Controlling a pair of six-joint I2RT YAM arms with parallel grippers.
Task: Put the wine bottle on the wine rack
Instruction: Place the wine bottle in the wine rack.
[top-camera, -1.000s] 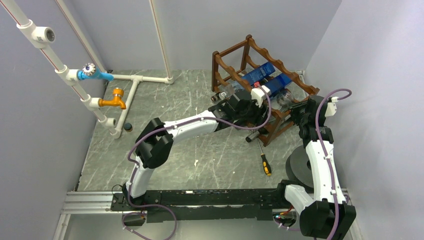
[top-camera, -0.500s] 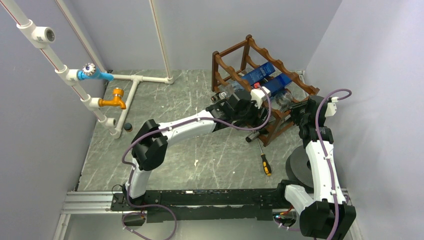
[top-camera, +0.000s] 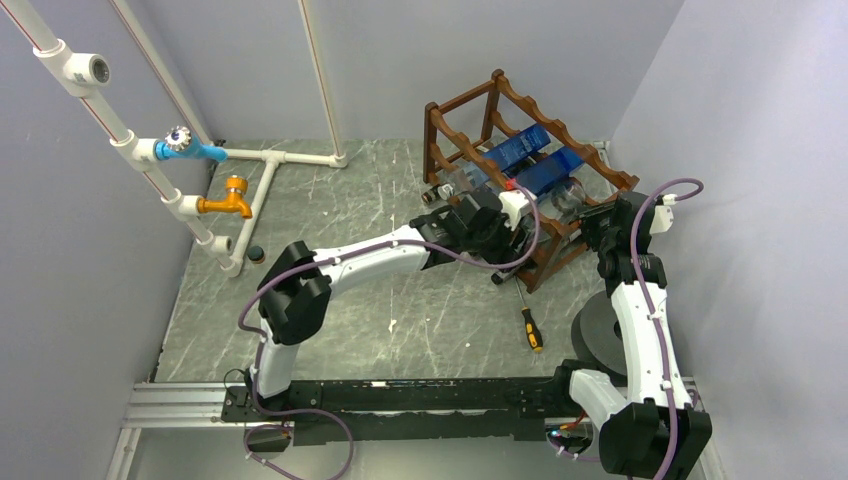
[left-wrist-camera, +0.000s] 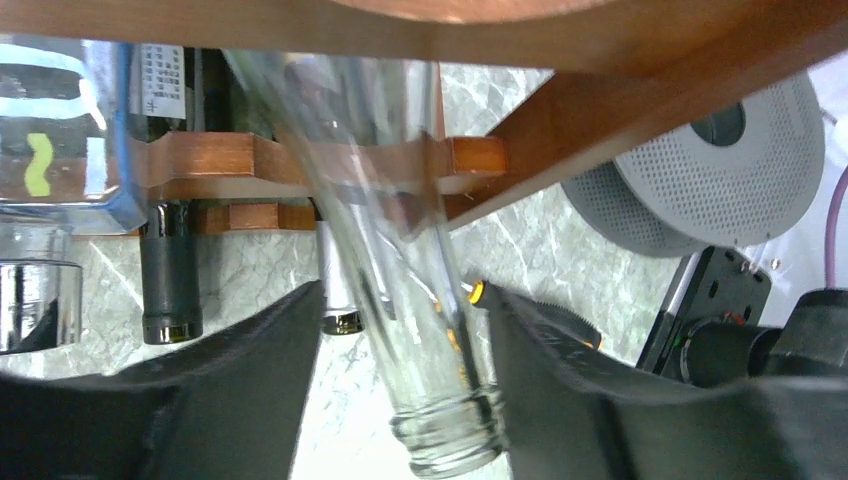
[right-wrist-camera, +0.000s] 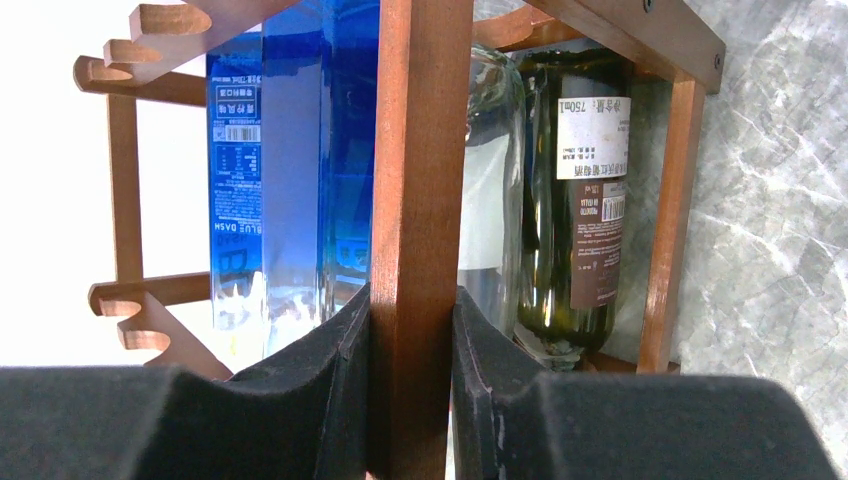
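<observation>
Since 1 second ago the left arm's elbow has slid left and its wrist has backed a little off the near-left face of the wine rack; the right arm has not moved. The marbled table lies open left of the rack, out to the white pipes, while the rack's right end sits near the wall. The right gripper is clamped tight on the rack's level top end bar. The left gripper has its jaws apart around the neck of the clear wine bottle, with a gap on 1 side and no grip. The bottle lies in the rack, its neck jutting past the rail. A screwdriver lies just in front of the rack.
</observation>
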